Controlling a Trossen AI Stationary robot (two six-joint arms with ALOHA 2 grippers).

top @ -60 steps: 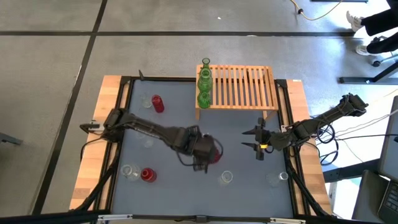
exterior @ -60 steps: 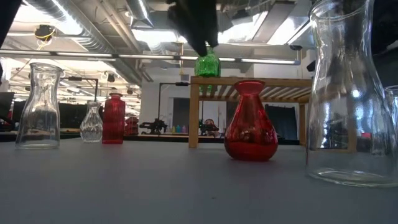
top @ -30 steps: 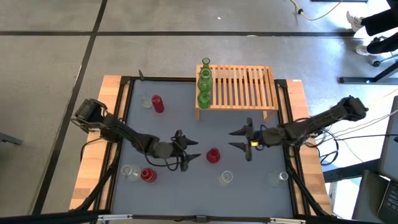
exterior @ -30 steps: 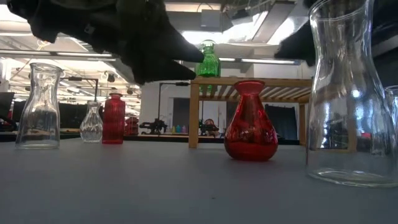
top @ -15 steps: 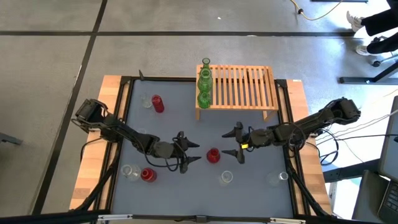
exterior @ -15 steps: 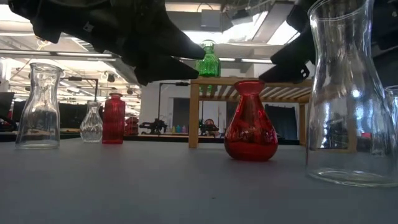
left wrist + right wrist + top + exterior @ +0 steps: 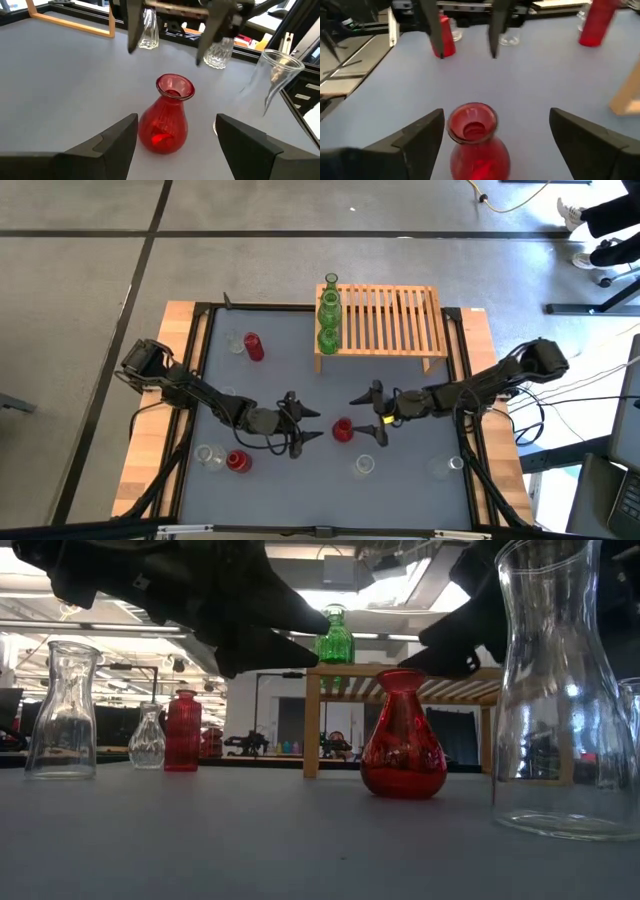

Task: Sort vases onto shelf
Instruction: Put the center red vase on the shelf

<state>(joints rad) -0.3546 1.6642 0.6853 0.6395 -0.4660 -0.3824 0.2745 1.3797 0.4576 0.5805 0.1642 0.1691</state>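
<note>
- The grey tabletop (image 7: pixel 300 380) carries a low light-wood slatted shelf (image 7: pixel 395 320) at its far edge, with three green glass vases (image 7: pixel 328 315) lined along the shelf's left end.
- The right gripper (image 7: pixel 368 413) sits just right of a squat red glass vase with a flared mouth (image 7: pixel 343 430), its jaws spread wide apart and empty; in the right wrist view the vase stands between them, nearer one finger.
- The left gripper (image 7: pixel 302 420) waits just left of the same vase, jaws apart, holding nothing.
- That red vase stands upright mid-tabletop, well short of the shelf.
- Judged step: the right gripper takes this vase. To do it well, centre the neck between the fingers, close below the flared lip, and lift straight up so the round belly does not tip.
- Glass is slick; I would close gently and keep the left gripper clear.
</note>
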